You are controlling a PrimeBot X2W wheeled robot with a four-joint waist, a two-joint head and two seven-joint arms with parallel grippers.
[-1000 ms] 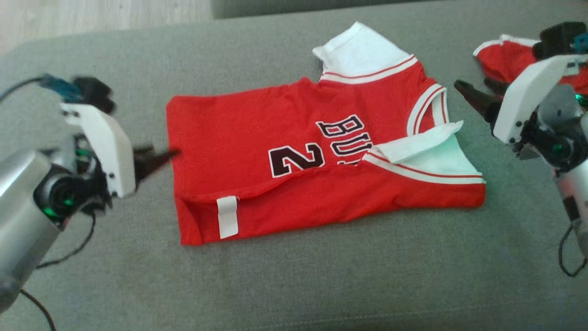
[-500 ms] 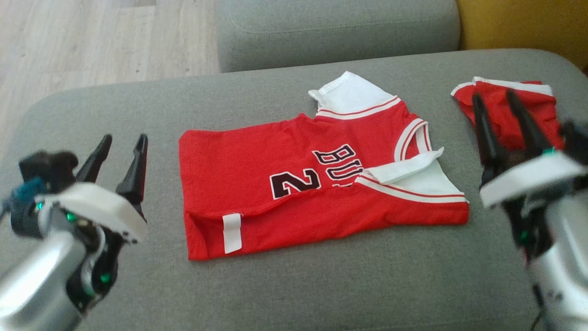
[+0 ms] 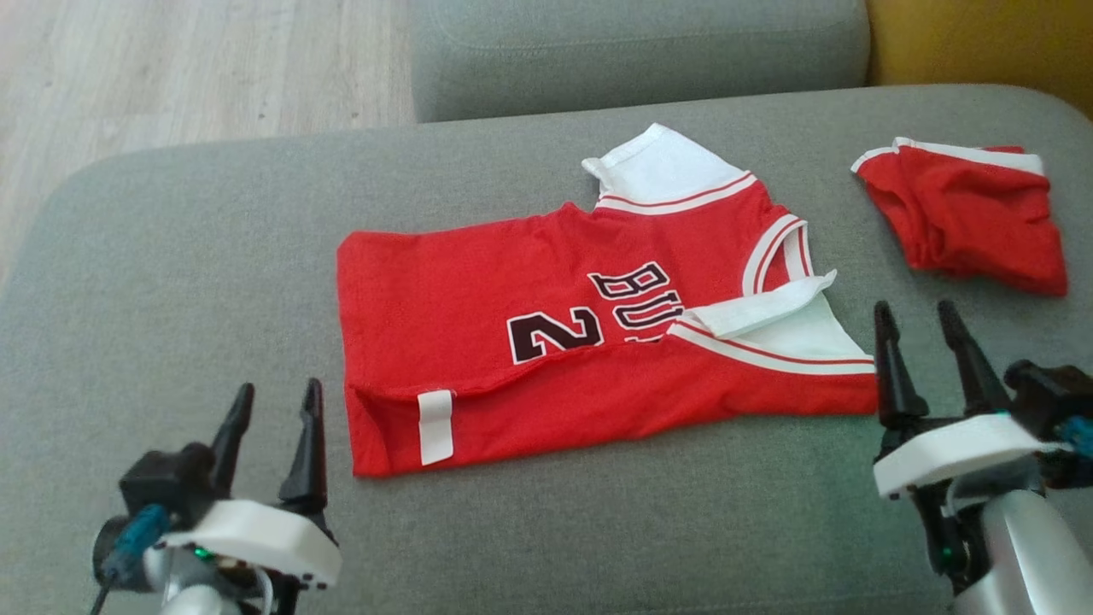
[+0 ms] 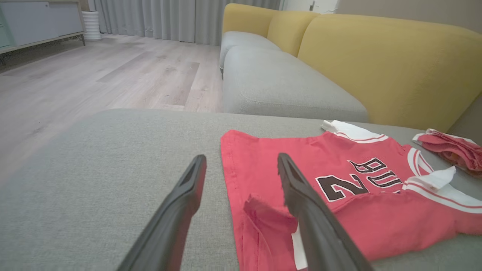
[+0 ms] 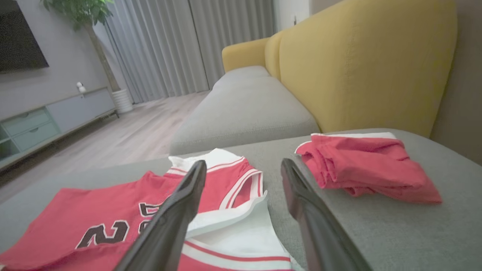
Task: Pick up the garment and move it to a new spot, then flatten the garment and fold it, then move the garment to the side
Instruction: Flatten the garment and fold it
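Lying part-folded on grey sofa seat, red jersey, long axis L-R, neck end toward robot's right, L gripper by hem, R gripper by neck end, both wide open, empty

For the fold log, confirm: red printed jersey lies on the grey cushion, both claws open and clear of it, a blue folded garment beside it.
Not blue: the folded garment beside the red printed jersey is red, as the head view shows.

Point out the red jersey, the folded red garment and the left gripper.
red jersey point(image 3: 444, 290), head view, red body left of the number.
folded red garment point(image 3: 965, 218), head view, middle of its top layer.
left gripper point(image 3: 279, 389), head view, midway between its open fingertips.
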